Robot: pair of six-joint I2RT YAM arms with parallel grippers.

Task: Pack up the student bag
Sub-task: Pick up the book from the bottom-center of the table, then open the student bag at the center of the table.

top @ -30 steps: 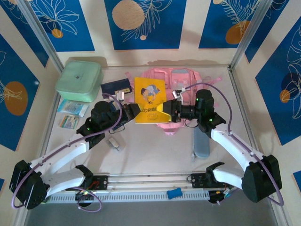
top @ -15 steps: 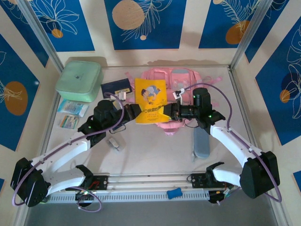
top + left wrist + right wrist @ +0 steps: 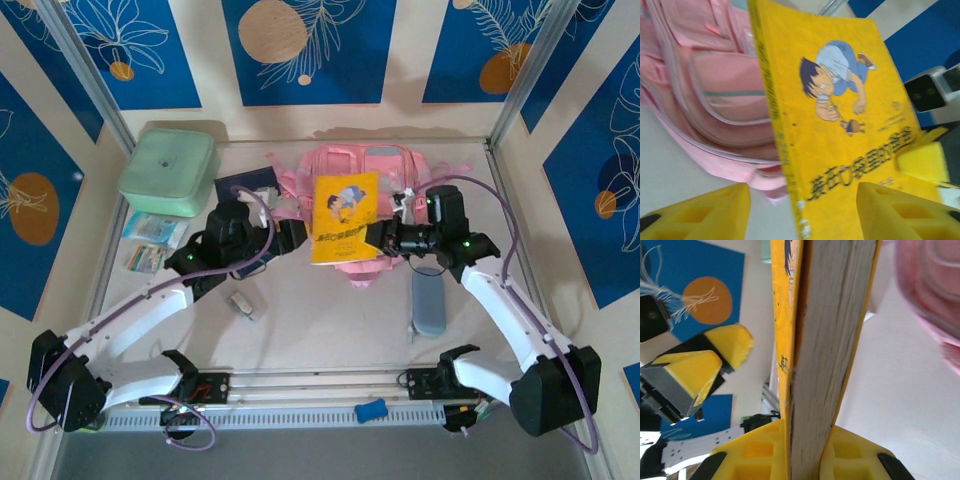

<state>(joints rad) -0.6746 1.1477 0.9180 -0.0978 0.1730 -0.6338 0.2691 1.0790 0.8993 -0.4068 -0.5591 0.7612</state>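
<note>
The student bag (image 3: 372,166), a soft pink backpack, lies at the back middle of the table. A yellow book (image 3: 345,218) with a cartoon boy on its cover stands upright in front of the bag. My right gripper (image 3: 373,238) is shut on the book's lower right edge; in the right wrist view the page edge (image 3: 832,340) runs up between the jaws of the right gripper (image 3: 807,452). My left gripper (image 3: 297,236) stands open just left of the book. In the left wrist view the book's cover (image 3: 840,125) fills the gap of the left gripper (image 3: 802,212), untouched, with the bag (image 3: 720,95) behind.
A mint-green box (image 3: 168,172) sits at the back left, a dark blue pouch (image 3: 245,186) beside it. Small packets (image 3: 153,229) lie along the left edge. A grey-blue case (image 3: 428,303) lies under the right arm. A small grey item (image 3: 243,303) rests near the left arm.
My right gripper shut on the book, then my left gripper opened and let go. The book has moved right, over the bag's front.
</note>
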